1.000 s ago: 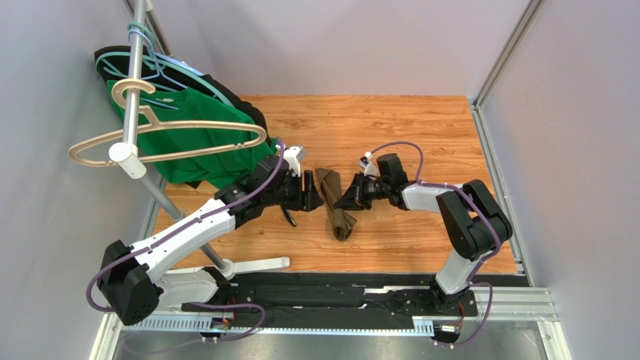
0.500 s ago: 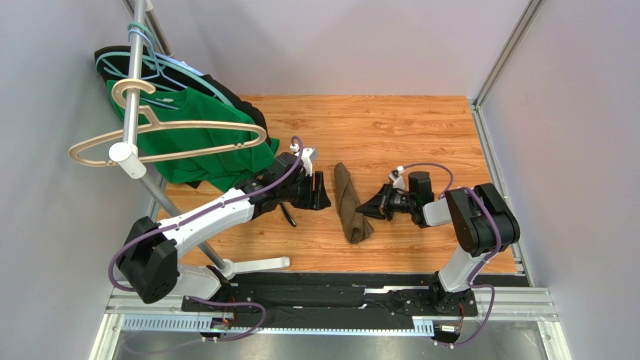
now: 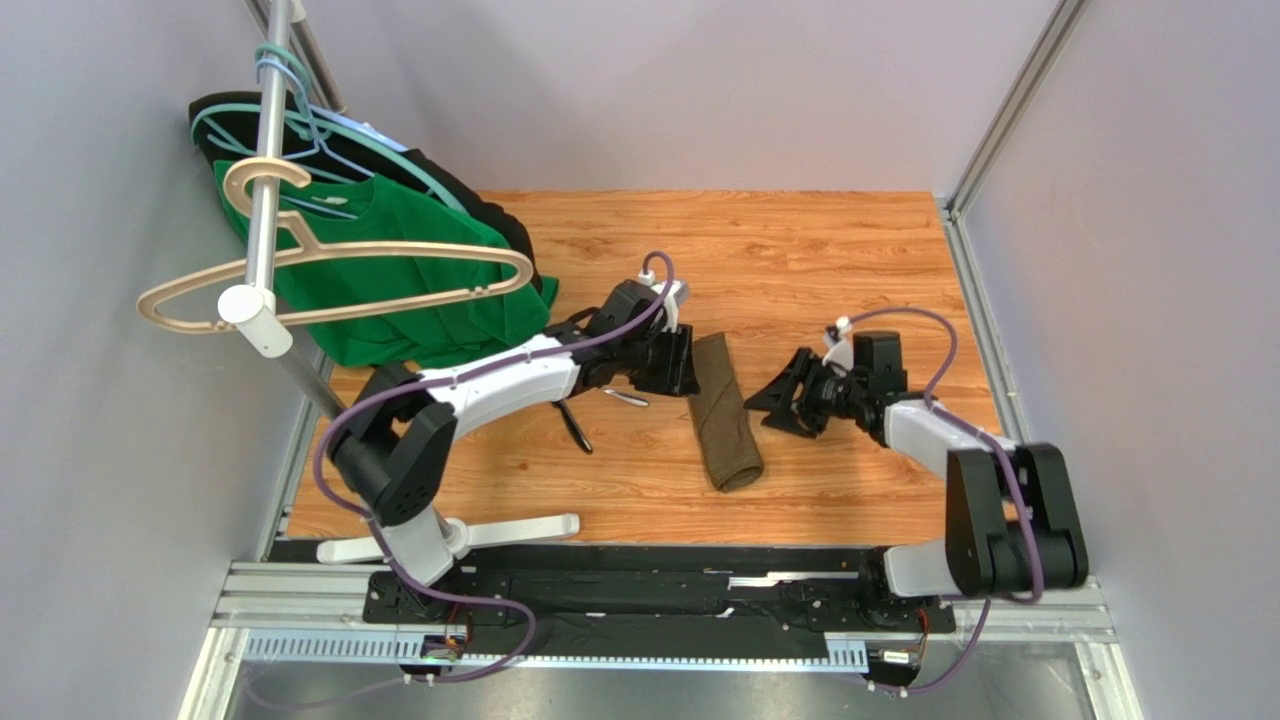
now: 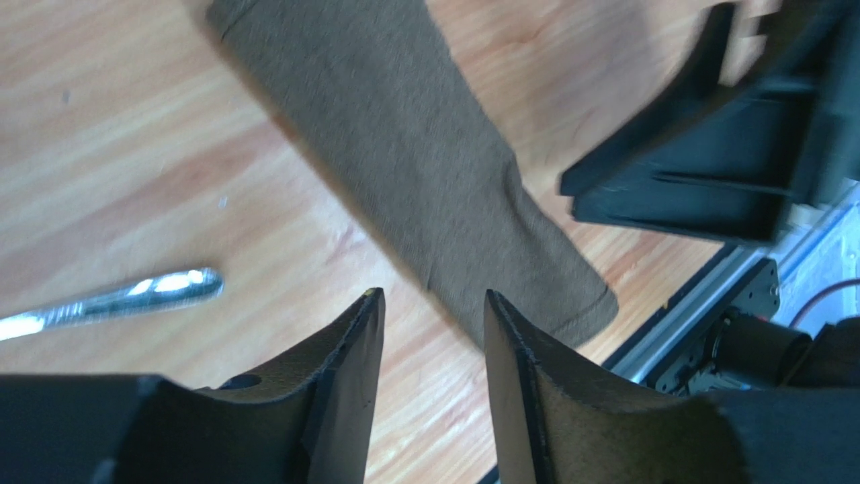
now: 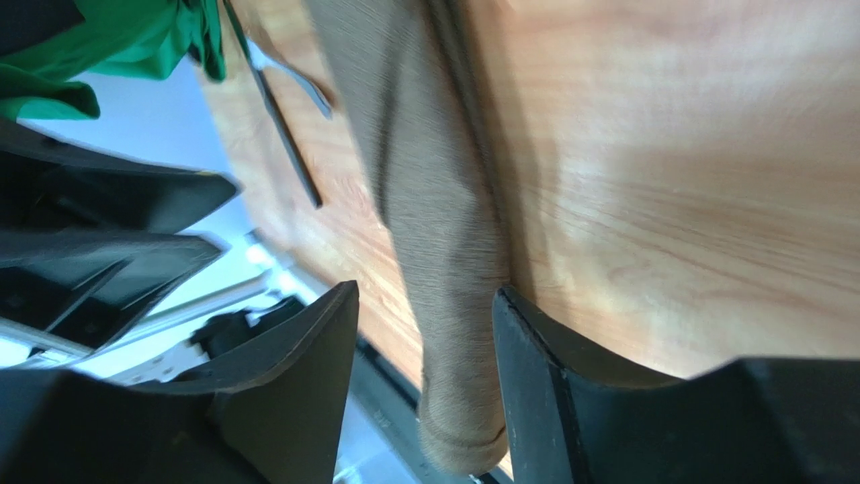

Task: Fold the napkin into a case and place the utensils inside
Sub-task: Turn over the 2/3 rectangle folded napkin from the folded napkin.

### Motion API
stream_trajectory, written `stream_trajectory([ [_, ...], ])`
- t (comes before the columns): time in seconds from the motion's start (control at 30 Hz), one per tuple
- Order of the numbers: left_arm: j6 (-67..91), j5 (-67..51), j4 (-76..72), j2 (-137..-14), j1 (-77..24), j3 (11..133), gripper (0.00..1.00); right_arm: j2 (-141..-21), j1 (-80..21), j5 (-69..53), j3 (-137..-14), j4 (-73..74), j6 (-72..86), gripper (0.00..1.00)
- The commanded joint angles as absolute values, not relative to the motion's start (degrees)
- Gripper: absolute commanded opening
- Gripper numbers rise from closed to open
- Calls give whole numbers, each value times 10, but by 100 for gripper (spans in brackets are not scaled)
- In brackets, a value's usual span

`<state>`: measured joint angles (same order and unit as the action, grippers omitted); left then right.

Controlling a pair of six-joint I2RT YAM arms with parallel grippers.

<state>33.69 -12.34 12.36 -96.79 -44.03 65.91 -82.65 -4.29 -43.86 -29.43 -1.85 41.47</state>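
Observation:
The napkin (image 3: 726, 408) lies on the wooden table as a narrow long case, running from far to near. It also shows as a brown strip in the left wrist view (image 4: 404, 151) and the right wrist view (image 5: 434, 202). My left gripper (image 3: 684, 360) is open just left of its far end, nothing between the fingers (image 4: 432, 303). My right gripper (image 3: 774, 402) is open to the right of the napkin, its jaws apart around the view of the near end (image 5: 424, 303). The utensils (image 3: 601, 408) lie left of the napkin; one silvery end (image 4: 131, 297) and dark handles (image 5: 278, 111) show.
A green shirt (image 3: 406, 285) hangs on a light-blue hanger (image 3: 331, 270) from a metal rack pole (image 3: 278, 225) at the far left. The rack's base foot (image 3: 496, 533) lies along the near left edge. Grey walls enclose the table.
The napkin has slid to the right and straightened. My right gripper has opened, let go of it and drawn back right. My left arm has stretched rightward after the napkin.

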Motion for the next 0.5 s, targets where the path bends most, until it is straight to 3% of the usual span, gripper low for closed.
stream_trajectory([
  [0.0,310,-132,113,-1027,-444,742,46,-723,-48,-318,-385,219,287,56],
  [0.1,304,-129,112,-1068,-444,782,40,-708,-80,-324,-397,243,298,54],
  [0.17,304,-127,107,-1101,-444,801,37,-715,-100,-351,-375,203,332,43],
  [0.2,305,-128,109,-1114,-441,822,37,-723,-114,-356,-364,188,338,33],
  [0.27,306,-134,122,-1155,-439,845,36,-730,-125,-357,-346,157,345,26],
  [0.33,311,-140,122,-1180,-435,867,35,-736,-127,-351,-317,151,343,13],
  [0.47,316,-138,148,-1243,-428,900,34,-731,-127,-325,-259,136,345,11],
])
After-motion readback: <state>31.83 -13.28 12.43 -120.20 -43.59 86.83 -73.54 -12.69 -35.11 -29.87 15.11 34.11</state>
